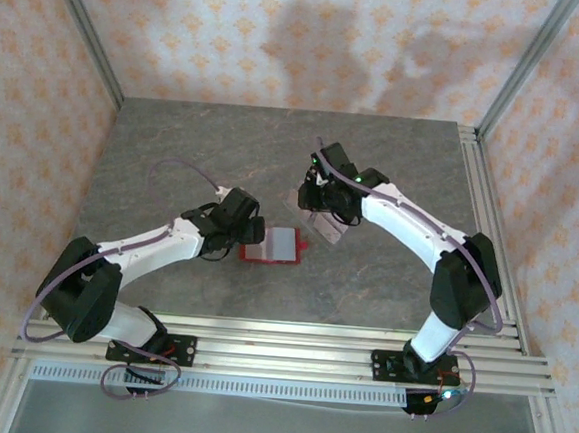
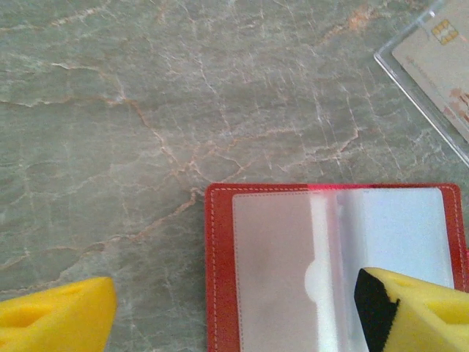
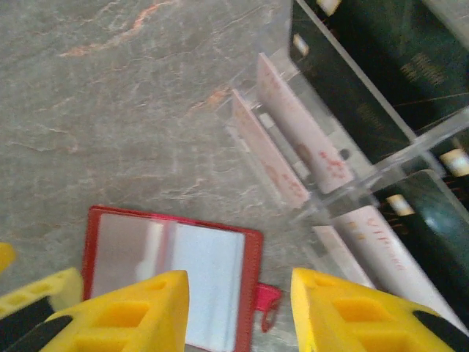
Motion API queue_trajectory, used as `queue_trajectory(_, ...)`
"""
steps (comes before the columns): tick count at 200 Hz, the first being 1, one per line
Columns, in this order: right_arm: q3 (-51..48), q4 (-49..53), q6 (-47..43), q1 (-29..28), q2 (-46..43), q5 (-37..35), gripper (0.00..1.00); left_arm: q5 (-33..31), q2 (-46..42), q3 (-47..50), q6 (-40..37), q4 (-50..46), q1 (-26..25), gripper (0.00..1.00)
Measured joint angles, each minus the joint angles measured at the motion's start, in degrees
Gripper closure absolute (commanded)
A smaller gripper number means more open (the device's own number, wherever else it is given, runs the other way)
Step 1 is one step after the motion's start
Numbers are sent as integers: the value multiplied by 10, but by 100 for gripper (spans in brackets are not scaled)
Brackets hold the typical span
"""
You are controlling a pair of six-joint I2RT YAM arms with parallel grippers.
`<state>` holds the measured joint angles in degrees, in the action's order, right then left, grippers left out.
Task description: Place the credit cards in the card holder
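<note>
Judging from how things lie, the job is at an early stage. The wallet [image 1: 270, 243] lies open and flat on the table [image 1: 205, 140], its pale inside up, so it is ready to take cards. Whether its clear pockets already hold one I cannot tell: in the left wrist view the right page looks brighter than the left, but no card edge is plain. The pale cards [image 3: 275, 161] are not yet moved. At least two stand on edge in the slots of the clear rack [image 3: 432, 128], beside the black cards [image 3: 344, 81]. What remains is picking each pale card, carrying it over and sliding it into a pocket.

The left arm reaches in from the left, elbow bent, and its gripper [image 1: 251, 234] hangs low at the wallet's left edge. In its wrist view the left gripper [image 2: 234, 293] has its fingers spread wide. One finger is over bare table and the other over the wallet's right page, and nothing is pinched between them. That looks like a pose for steadying the wallet or keeping it spread.

The rack stands just right of the wallet, near its snap tab [image 3: 267, 301].

The right arm arches in from the right, and its gripper [image 1: 323, 201] hovers above the rack, tilted down. Its fingers are parted and empty in the right gripper's [image 3: 240, 293] own view, looking down on the wallet's edge and the rack.
</note>
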<state>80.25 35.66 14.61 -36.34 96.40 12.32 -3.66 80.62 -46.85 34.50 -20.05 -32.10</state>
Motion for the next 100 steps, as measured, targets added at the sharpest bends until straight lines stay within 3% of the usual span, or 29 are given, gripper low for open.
queue_trajectory(50, 20, 79, -98, 8, 40, -34, 67, 0, -1, 0, -1, -21, 18, 6)
queue_trajectory(100, 18, 100, -128, 8, 65, -49, 70, -3, -1, 0, 1, -37, 19, 2)
